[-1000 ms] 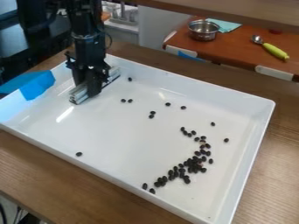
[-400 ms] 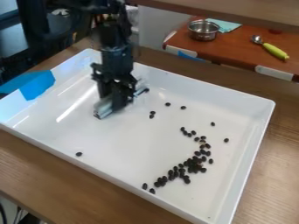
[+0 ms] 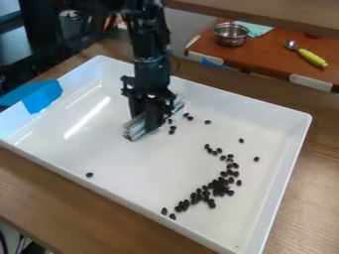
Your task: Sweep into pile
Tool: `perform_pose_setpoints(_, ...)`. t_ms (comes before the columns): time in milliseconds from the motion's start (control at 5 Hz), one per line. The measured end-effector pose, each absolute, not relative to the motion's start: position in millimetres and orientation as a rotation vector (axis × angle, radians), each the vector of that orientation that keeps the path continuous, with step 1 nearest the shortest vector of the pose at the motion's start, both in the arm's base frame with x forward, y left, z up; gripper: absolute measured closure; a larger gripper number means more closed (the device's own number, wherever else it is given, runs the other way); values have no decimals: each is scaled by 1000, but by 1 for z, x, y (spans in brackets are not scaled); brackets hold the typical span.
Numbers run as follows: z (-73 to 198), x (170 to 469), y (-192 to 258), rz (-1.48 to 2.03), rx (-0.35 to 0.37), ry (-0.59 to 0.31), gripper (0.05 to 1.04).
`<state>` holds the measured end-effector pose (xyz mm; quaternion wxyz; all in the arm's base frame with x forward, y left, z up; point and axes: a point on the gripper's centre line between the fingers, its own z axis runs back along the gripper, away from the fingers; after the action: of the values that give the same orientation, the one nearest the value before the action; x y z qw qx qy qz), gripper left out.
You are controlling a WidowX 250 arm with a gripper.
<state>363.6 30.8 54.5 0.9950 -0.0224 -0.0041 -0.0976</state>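
The gripper hangs low in the upper-left middle of the white tray, shut on a pale bar-shaped sweeping tool that rests at the tray floor. Just right of the tool lie a few black beans. Most of the beans form a dense curved pile in the tray's right half, trailing toward its front wall. One bean sits alone at the front left, and another lies near the right wall.
Blue tape covers the tray's left corner. Behind, a reddish-brown table holds a metal pot, a teal cloth and a spoon with a green handle. Wooden counter surrounds the tray.
The gripper and tool have moved right across the tray. Beans formerly left of centre were passed by the tool, and one or more now sit against its right side. The main pile is unchanged.
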Motion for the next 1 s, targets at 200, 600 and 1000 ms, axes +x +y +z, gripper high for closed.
perform_pose_setpoints(200, 54, 367, 11, -233, -47, -21, 700)
perform_pose_setpoints(600, 53, 367, -13, -308, -42, -48, 700)
perform_pose_setpoints(1000, 52, 367, -50, -464, -37, -88, 700)
